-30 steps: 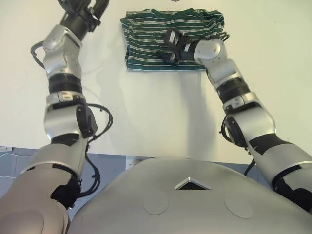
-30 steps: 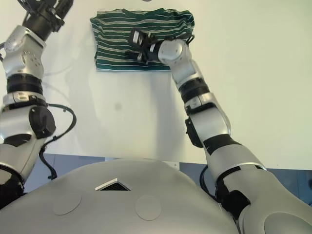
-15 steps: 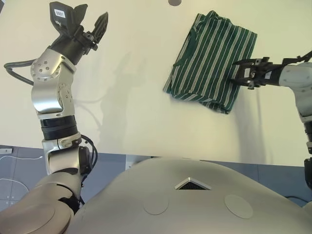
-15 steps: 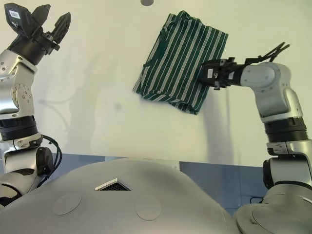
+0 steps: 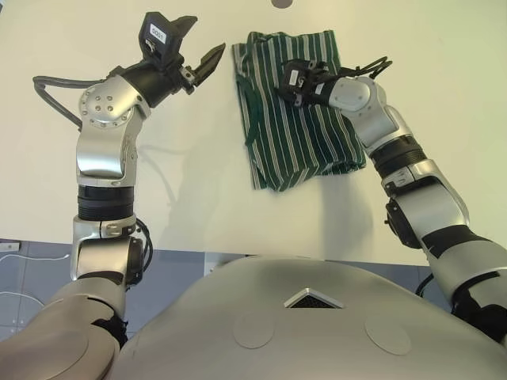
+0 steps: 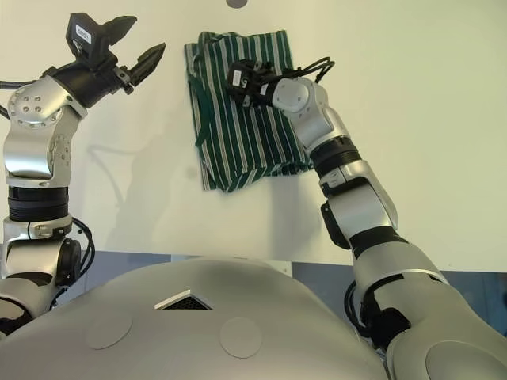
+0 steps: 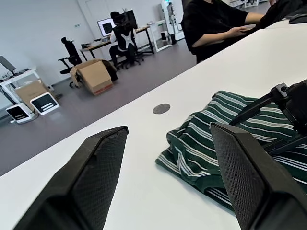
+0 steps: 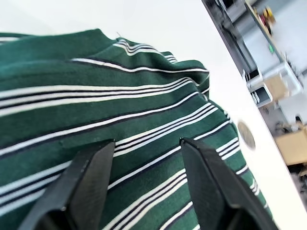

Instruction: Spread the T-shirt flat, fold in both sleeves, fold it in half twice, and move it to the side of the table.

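The T-shirt [image 5: 295, 146] lies folded into a compact rectangle on the white bench [image 5: 238, 214], at about 12 o'clock from the robot, a little toward 1 o'clock. It is dark green with thin white stripes, and the stripes run roughly from 12 to 6 o'clock. Its near edge looks a bit uneven, with the layers not fully aligned. The right end effector [image 5: 293, 79] is on the far part of the T-shirt, with its two fingers [image 8: 91, 182] apart and the striped fabric directly under them; I cannot tell if they press on it. The left end effector [image 5: 203, 39] is above the bench at 11 o'clock, just beside the 9 o'clock edge of the T-shirt, with its fingers wide apart and holding nothing. A small round grey disc [image 7: 161, 109] sits in the bench surface beyond the T-shirt, at 12 o'clock.
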